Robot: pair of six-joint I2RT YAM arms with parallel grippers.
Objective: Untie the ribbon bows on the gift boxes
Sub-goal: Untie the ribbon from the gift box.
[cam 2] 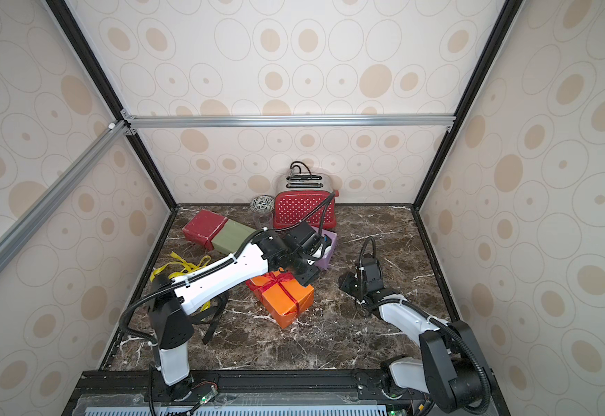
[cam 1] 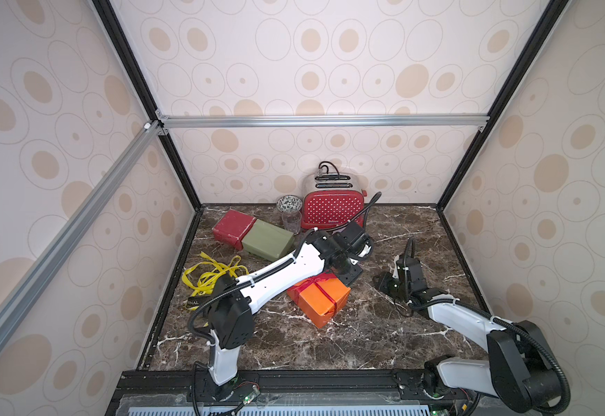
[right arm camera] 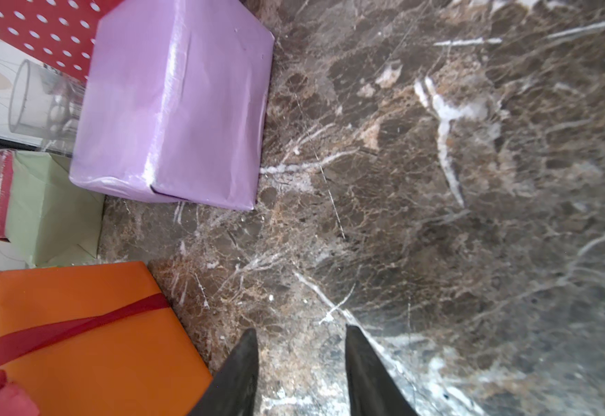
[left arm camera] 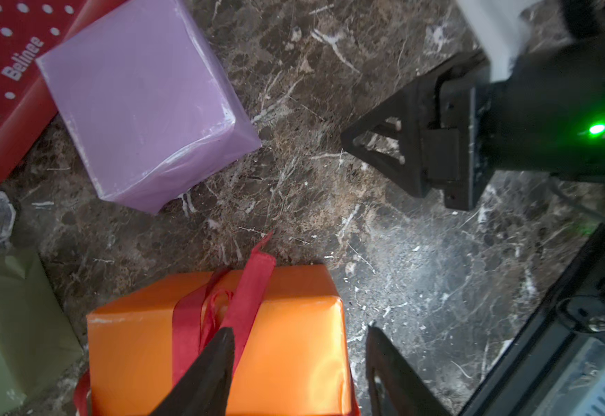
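1. Red bow (left arm camera: 218, 306) still tied on the orange box (left arm camera: 142, 342), tail just beside one finger (left arm camera: 207, 374).
2. Left gripper (left arm camera: 299, 329) right over the box, half open, empty, so it's nearer.
3. Right gripper (right arm camera: 301, 328) beside the box, half open, empty.

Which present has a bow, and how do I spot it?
Start at the red white-dotted toaster by the back wall and come forward across the dark marble table. The bright orange paper-wrapped box sits mid-table. Only it wears a red ribbon.
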